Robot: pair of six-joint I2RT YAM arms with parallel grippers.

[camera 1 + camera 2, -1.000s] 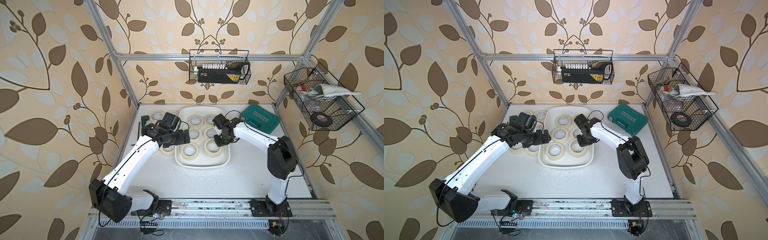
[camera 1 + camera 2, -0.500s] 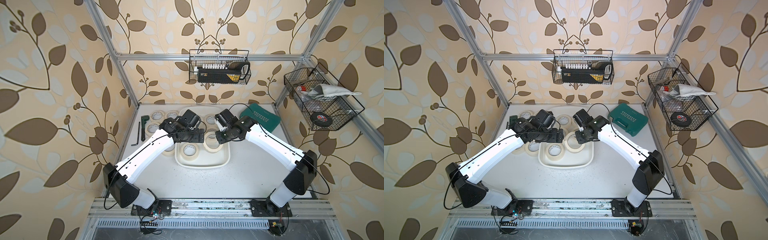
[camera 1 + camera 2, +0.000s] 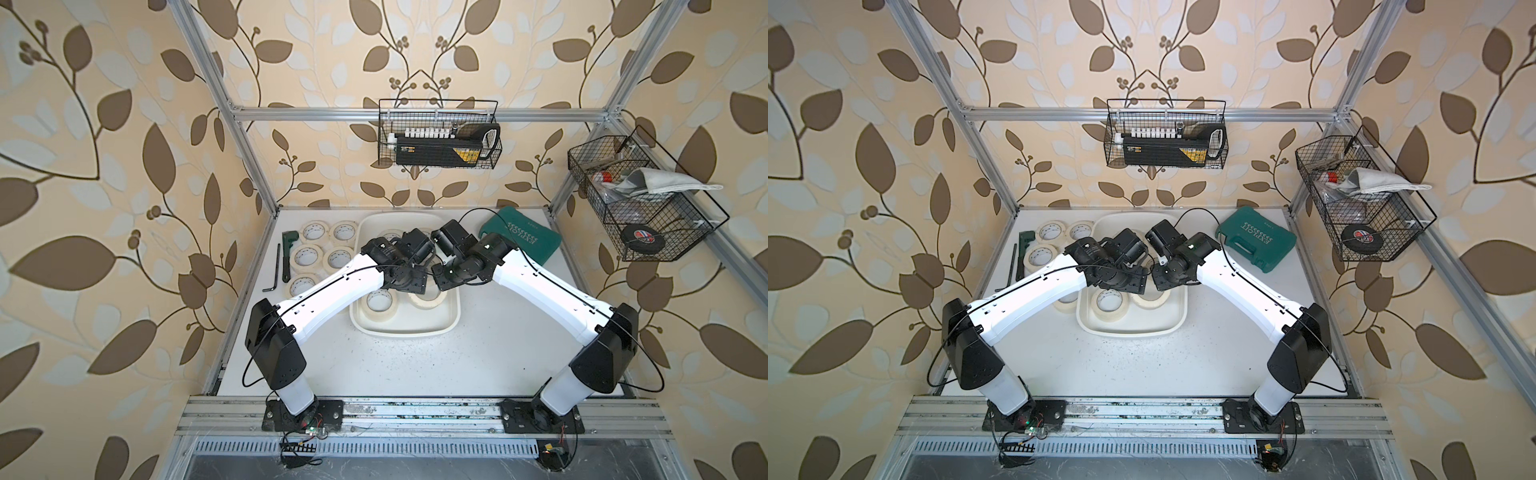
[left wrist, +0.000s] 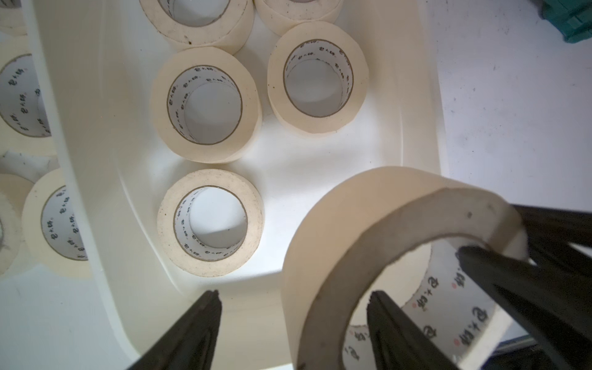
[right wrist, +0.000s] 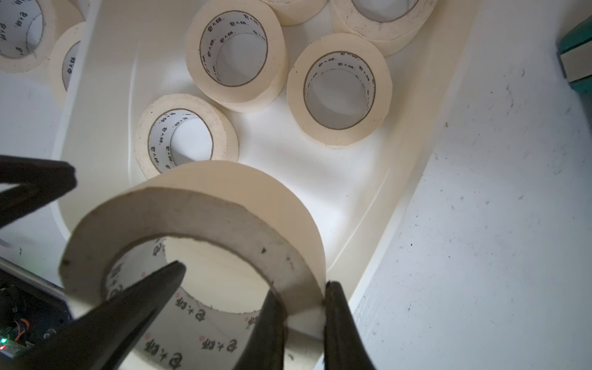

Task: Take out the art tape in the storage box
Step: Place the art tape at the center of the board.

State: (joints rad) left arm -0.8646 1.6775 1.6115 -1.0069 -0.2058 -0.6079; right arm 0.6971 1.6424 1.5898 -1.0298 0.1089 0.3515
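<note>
Cream tape roll pinched by right claw, left claw agape astride; box beneath.

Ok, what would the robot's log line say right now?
right gripper: shut on tape roll, held over storage box | left gripper: open, jaws straddling same roll's opposite wall | box: other rolls inside

Black arm wrists cover centre of shallow white plastic tub in both top views; held cream masking-tape roll cropped by frame edge in wrist views.
</note>
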